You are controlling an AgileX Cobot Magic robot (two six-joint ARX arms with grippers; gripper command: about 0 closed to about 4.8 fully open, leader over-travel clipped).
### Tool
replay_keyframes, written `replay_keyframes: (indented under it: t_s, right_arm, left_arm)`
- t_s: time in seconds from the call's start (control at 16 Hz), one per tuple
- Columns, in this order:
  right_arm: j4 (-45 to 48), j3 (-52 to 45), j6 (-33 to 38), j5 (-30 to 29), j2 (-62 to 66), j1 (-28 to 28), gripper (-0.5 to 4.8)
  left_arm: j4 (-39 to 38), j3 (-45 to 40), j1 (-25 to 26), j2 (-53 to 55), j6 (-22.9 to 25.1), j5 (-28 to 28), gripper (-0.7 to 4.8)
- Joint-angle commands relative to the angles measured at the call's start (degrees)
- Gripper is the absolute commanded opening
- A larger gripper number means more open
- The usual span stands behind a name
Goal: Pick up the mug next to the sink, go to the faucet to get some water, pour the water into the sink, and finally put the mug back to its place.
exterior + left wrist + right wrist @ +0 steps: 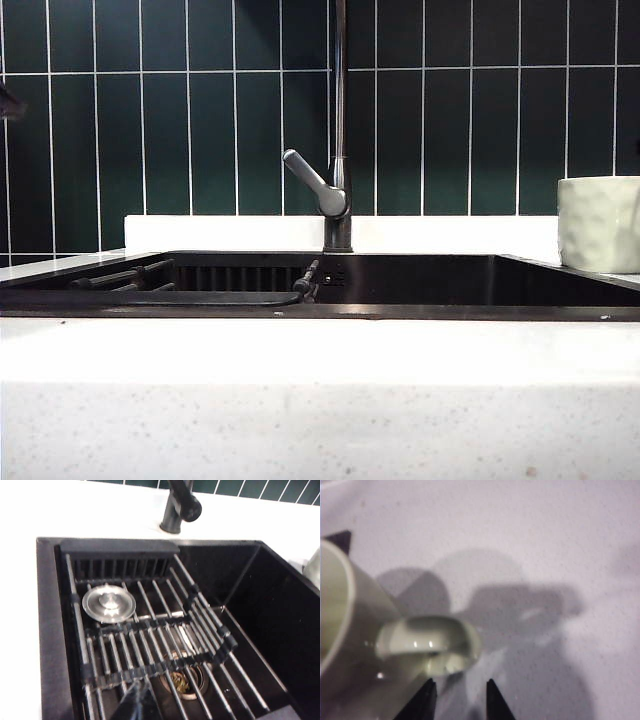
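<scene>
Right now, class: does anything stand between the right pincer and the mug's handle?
Nothing visible does. The right pincer hangs open just short of the mug's handle, with only bare countertop between them.

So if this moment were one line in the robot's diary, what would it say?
mug: on counter right of sink | right gripper: open by handle, holding nothing | left gripper: shut, above sink

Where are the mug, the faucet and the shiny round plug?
mug (598, 223): exterior view, on its dimpled side wall.
faucet (339, 120): exterior view, on its tall thin pipe.
shiny round plug (108, 603): left wrist view, on its flat top, on the sink rack.
</scene>
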Motion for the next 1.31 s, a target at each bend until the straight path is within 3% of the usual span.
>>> replay_keyframes:
  t_s: [0.06, 0.19, 0.25, 0.56, 0.88, 1.13, 1.31]
  right_arm:
    - [-5.14, 0.26, -0.44, -0.96, -4.46, 0.02, 1.39]
    - [-7.19, 0.26, -0.48, -1.6, -7.61, 0.02, 1.28]
    - [-8.9, 0.26, -1.33, -2.08, -10.01, 0.02, 0.89]
    - [-14.58, -0.22, -6.73, -2.34, -24.92, 3.89, 0.84]
    - [-16.52, -2.36, -6.67, -1.14, -40.04, 8.72, 0.84]
    - [-23.43, -4.09, -8.46, -1.11, -53.22, 11.28, 0.84]
    - [-26.23, -4.11, -12.17, -1.09, -58.99, 11.58, 0.62]
  left_arm:
    - [-0.59, 0.15, -0.04, -0.09, 0.2, 0.26, -0.06]
    - [-2.21, 0.17, -0.04, -0.57, 0.17, 0.24, -0.06]
    - [-3.69, 0.17, -0.04, -1.53, 0.17, 0.24, -0.06]
    - [-14.64, 0.17, -0.04, -13.49, -0.52, -0.04, -0.06]
    - [-15.28, 0.17, -0.04, -22.73, 0.22, -0.2, -0.06]
    - [-15.52, -0.46, -0.04, -22.51, 0.79, -0.22, -0.05]
    - [-12.33, -4.17, -0.04, -22.4, -0.04, -3.21, -0.05]
